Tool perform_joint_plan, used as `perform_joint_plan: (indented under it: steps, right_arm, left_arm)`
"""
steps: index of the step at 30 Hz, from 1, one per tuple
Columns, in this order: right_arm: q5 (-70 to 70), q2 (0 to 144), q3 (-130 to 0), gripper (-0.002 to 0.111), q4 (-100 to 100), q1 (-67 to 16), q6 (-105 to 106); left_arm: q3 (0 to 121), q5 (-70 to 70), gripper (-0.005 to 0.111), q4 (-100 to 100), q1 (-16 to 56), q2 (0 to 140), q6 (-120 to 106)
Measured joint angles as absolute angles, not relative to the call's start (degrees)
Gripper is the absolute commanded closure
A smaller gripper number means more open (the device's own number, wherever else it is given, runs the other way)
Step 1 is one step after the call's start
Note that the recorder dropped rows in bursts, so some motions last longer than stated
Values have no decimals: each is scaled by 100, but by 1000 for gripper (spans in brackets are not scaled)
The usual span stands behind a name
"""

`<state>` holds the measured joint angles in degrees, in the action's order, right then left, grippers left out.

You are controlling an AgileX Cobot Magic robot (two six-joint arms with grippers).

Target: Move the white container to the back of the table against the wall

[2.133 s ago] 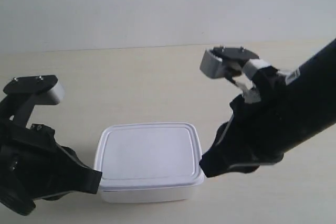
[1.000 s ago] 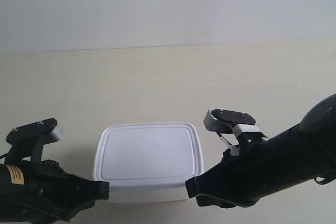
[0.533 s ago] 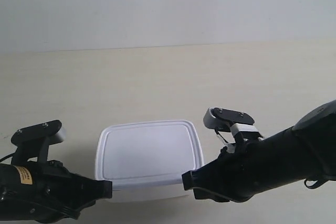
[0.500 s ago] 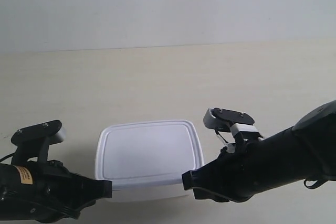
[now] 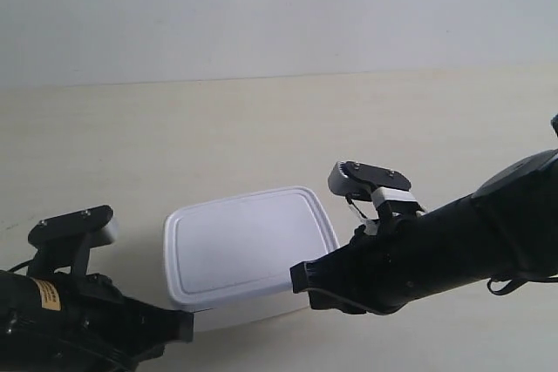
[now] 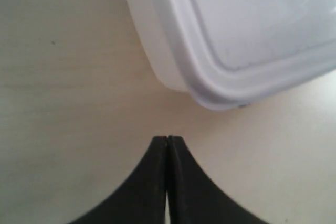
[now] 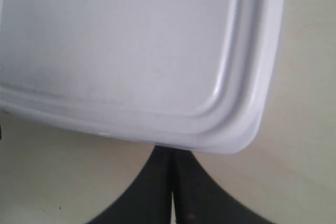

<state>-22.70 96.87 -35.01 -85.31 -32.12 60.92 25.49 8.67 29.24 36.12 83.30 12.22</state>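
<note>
**White container at the front of the bench, a closed gripper at each near corner**

The white container (image 5: 248, 246) sits lid-on at the front part of the bench (image 5: 261, 128), well apart from the wall (image 5: 279, 6) at the back. It lies slightly askew, its edges not square to the line where bench meets wall.

The left gripper (image 6: 167, 141) has its two black fingers pressed together into one point and holds nothing. It aims at a rounded corner of the container but stays just short of it, with a strip of bare bench between tip and box.

The right gripper (image 7: 172, 153) is also pressed together and empty. Its tip runs in beneath the overhanging rim of the lid (image 7: 131, 35) at another corner, and the rim hides whether it touches the box wall.

In the exterior view the two dark arms come in low from either side – the arm at the exterior view's left (image 5: 78, 324) and the arm at the exterior view's right (image 5: 418, 254) – each ending at a near corner of the container.
</note>
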Motion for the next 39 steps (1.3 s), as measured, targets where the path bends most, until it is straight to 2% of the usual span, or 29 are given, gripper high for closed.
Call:
perform_joint_plan:
  steps: [6,9,32,39]
  right_arm:
    - [-2270,9687,-3501,108,-8531,-3212,6092]
    - [-2270,9687,-3501,108,-8531,-3212,6092]
    - [-1908,9687,-3501,108,-8636,-3212,6120]
    - [-1860,9687,-3700,108,-8724,-3212,6187]
  left_arm:
    - [2549,441,107,3028,4182,8339,1235]
    - [2562,207,107,3041,4248,8339,1245]
    - [2712,-785,107,3064,4248,8930,1226]
    - [2712,-922,107,3054,3921,8930,1196]
